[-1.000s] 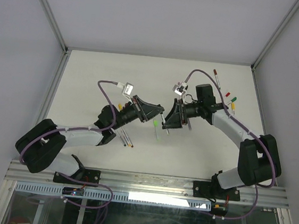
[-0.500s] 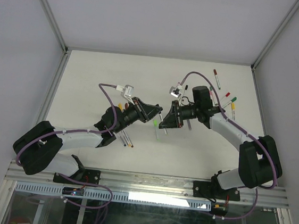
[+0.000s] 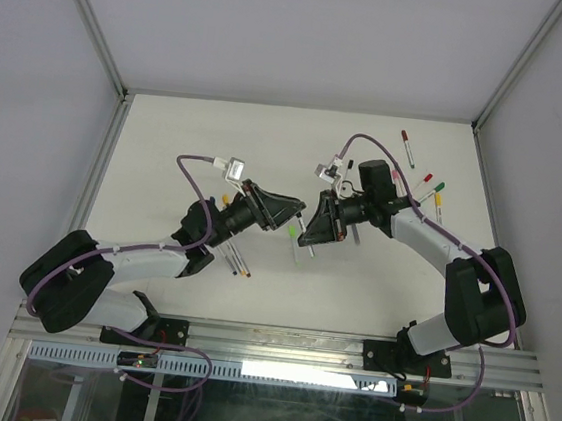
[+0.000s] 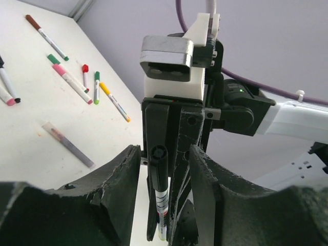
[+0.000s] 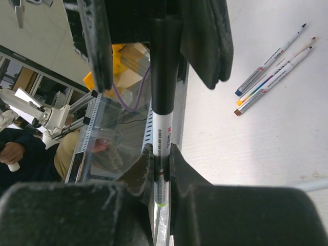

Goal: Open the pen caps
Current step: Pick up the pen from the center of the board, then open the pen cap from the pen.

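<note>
The job in hand is pulling the cap off one pen. The right gripper [image 5: 161,160] is squeezed tight on the pen [image 5: 162,130] and holds it up in the air over the middle of the table [image 3: 168,138]. The black cap [image 5: 165,66] is on the end of the pen and points at the left gripper [image 4: 164,152]. The left gripper's fingers [image 4: 123,174] are spread apart, one on each side of the cap, and I do not think they touch it yet. So the cap is not off. Next, I think the left gripper has to close on the cap and grip it hard, then pull straight back along the line of the pen while the right gripper holds on. If it pulls crooked, the pen may slip or bend. The two grippers are very near each other, nose to nose, so there is no room to wiggle sideways between them. Behind each gripper there is open room to pull back. The walls and table edges are well apart from both. Three pens with no caps [image 5: 275,71] lie on the table near the left arm. More pens with caps on [image 4: 72,83] lie on the far right side of the table.
</note>
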Motion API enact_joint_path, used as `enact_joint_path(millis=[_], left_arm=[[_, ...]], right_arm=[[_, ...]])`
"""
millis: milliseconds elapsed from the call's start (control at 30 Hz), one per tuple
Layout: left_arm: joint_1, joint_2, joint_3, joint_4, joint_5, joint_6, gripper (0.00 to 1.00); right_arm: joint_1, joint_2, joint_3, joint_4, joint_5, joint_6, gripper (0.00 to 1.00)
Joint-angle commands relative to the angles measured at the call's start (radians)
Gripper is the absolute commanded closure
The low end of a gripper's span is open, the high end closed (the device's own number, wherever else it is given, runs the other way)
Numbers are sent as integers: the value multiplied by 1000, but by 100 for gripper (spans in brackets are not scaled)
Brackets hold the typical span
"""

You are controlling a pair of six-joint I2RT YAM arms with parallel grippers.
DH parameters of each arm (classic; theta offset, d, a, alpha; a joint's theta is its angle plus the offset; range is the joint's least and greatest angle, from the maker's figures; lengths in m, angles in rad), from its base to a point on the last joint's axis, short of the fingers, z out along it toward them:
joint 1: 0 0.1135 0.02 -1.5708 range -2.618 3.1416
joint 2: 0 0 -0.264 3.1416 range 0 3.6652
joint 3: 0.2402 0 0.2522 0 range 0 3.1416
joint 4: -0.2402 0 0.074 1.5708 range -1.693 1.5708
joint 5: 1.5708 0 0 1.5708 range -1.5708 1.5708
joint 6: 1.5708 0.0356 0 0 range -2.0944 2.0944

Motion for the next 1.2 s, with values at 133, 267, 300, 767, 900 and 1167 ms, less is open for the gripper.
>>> enact_joint_path(millis=[133, 267, 300, 767, 900, 1167], left_arm=[[23, -2, 13, 113, 102, -44, 60], [22, 17, 26, 114, 129, -48, 65], [22, 21, 28, 115, 133, -49, 65], [147, 13, 80, 132, 230, -34, 100], [262, -18, 172, 58, 218, 33, 100], [476, -33, 321, -98, 152, 31, 100]], right_arm=[[-3, -8, 39, 6, -66, -17, 100], [-2, -3, 40, 5, -68, -15, 100], [-3, -1, 42, 5, -70, -14, 100], [2, 32, 41, 9, -107, -5, 100], [19, 54, 41, 9, -123, -2, 100], [52, 61, 36, 11, -105, -9, 100]])
